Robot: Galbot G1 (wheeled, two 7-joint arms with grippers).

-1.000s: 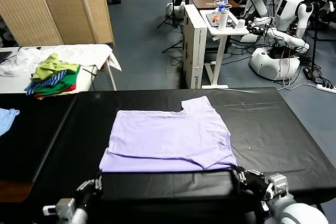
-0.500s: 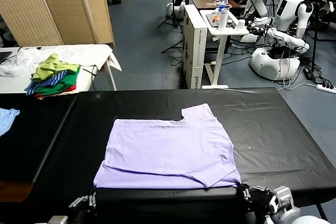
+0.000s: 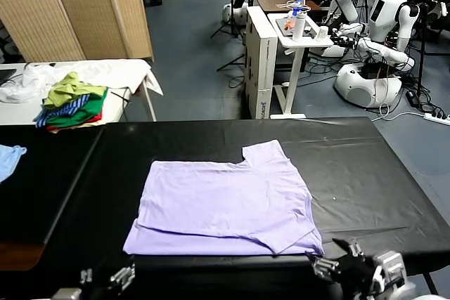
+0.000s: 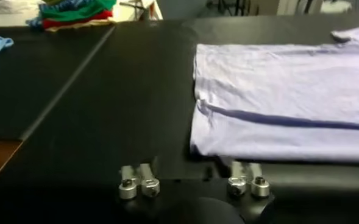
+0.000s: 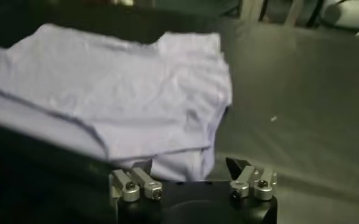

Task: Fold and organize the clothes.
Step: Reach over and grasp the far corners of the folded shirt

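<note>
Grippers sit low at the near table edge: left gripper and right gripper, both spread apart, holding nothing. Folded lavender T-shirt lies flat mid-table. Both wrist views show its near hem just beyond the fingertips.

The head camera looks down from above; both wrist cameras skim low beyond their open fingers, sharing the pale lavender folded T-shirt.
</note>
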